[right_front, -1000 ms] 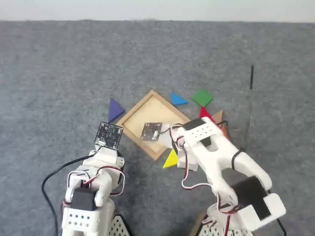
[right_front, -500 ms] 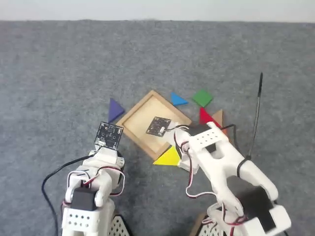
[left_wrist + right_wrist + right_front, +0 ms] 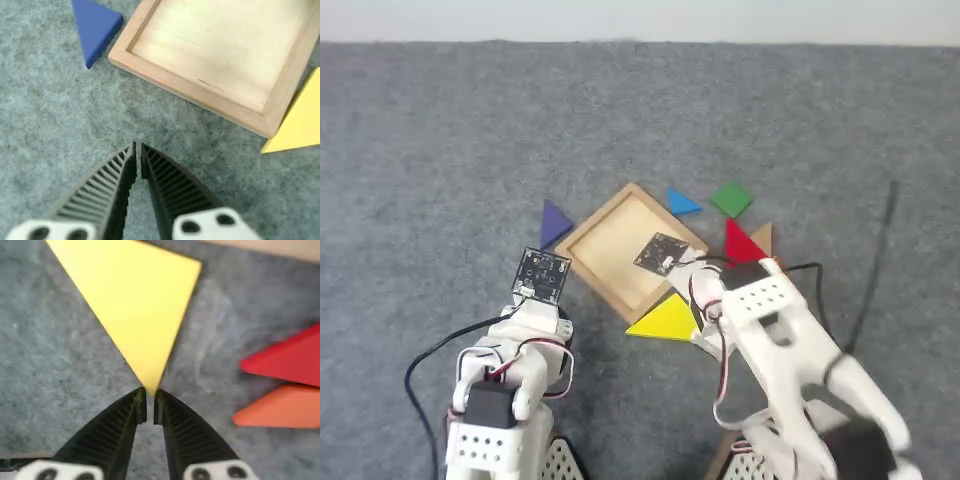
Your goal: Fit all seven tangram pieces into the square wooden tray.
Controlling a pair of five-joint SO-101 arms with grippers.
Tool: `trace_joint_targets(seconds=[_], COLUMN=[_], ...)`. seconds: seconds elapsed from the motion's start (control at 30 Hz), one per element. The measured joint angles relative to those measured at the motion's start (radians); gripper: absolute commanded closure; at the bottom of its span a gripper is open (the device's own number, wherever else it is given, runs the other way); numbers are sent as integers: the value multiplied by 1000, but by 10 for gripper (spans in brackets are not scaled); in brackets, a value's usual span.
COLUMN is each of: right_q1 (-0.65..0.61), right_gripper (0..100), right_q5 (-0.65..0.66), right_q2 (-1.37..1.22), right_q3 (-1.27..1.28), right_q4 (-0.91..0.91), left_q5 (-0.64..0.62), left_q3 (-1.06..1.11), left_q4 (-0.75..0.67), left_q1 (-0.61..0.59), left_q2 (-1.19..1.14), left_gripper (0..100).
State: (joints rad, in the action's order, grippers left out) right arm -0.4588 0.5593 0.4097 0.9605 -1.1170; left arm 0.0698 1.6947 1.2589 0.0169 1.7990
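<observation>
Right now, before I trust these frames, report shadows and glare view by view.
High view: soft, even light, no glare on the wooden tray, only faint shadows at the pieces' edges, as by the yellow triangle. Left wrist view: no hotspot on the tray; the blue triangle has a darker side face. Right wrist view: the yellow triangle is evenly lit, without glare.

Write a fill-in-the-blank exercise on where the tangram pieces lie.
1. The triangle with a corner at the right gripper's tips is ____.
2. The green piece lies ____ the tray.
3. The red piece has a neighbour coloured ____.

Missing words: yellow; outside; orange.
</observation>
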Motion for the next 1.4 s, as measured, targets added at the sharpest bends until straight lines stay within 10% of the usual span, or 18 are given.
trace_joint_targets(seconds=[0.47,1.4], right_q1=[-284,-213], right_gripper=[705,707], right_q5=[160,216], right_q2=[-48,-408], right_q3=[-71,-276], right_q4=[23,66], left_q5=[0,0], left_q3=[0,0], left_q4=[0,0], left_q1=[0,0], left_q2=[0,0], left_gripper=[981,981])
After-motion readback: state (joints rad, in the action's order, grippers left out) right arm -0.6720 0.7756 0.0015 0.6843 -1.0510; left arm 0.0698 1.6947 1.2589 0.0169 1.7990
